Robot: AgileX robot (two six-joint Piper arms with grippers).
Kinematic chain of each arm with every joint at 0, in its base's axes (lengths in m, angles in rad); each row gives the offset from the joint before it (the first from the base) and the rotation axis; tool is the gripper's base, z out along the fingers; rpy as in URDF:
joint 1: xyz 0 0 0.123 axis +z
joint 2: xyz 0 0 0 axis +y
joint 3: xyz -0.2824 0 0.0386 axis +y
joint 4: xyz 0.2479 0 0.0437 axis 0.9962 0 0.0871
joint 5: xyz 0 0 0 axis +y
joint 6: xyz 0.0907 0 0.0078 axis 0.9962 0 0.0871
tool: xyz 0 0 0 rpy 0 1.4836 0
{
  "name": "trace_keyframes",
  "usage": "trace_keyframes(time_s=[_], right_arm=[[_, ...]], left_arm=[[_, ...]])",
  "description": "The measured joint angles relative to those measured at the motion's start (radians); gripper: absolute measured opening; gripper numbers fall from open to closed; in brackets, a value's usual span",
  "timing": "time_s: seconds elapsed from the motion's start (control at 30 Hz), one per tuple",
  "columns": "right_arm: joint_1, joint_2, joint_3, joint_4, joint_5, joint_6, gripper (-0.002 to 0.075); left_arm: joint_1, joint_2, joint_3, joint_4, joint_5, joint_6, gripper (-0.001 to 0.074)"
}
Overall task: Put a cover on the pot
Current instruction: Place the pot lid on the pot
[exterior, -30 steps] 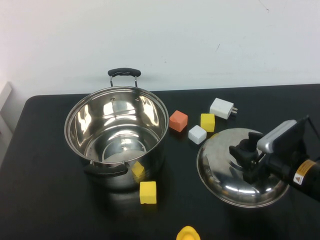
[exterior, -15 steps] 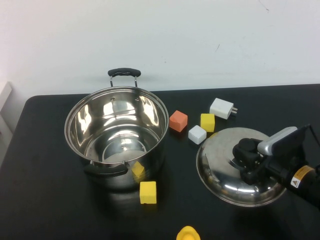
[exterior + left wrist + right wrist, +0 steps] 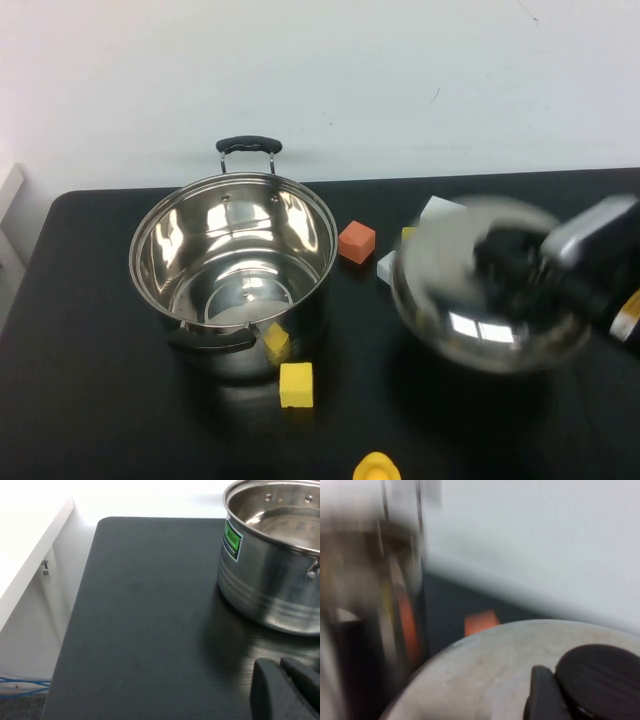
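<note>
The pot is a large shiny steel stockpot with black loop handles. It stands open and empty on the left of the black table, and its side also shows in the left wrist view. My right gripper is shut on the black knob of the domed steel lid. It holds the lid in the air to the right of the pot, blurred by motion. The lid fills the lower part of the right wrist view. My left gripper is shut and empty, in front of the pot.
An orange cube lies between pot and lid. A white cube and a white plug adapter are partly hidden behind the lid. A yellow cube sits in front of the pot, and a yellow piece lies at the front edge.
My right gripper closed on the lid's knob and has lifted the lid off the table, so it now hangs higher and blurred. The pot and cubes have not moved.
</note>
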Motion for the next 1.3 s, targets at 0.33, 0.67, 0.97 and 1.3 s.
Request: trace_keyframes(time_s=[0.33, 0.67, 0.97, 1.3], right_arm=[[0.135, -0.359, -0.15, -0.075, 0.144, 0.218, 0.0355], [0.437, -0.102, -0.568, -0.059, 0.469, 0.224, 0.0355], [0.5, 0.179, -0.901, -0.014, 0.752, 0.237, 0.0354], [0.54, 0.298, -0.985, -0.004, 0.778, 0.257, 0.0354]], left_arm=[[0.0, 0.0, 0.0, 0.0, 0.0, -0.002, -0.0002], [0.0, 0.0, 0.0, 0.0, 0.0, -0.002, -0.0002], [0.0, 0.0, 0.0, 0.0, 0.0, -0.002, -0.0001], [0.0, 0.0, 0.0, 0.0, 0.0, -0.002, -0.0001]])
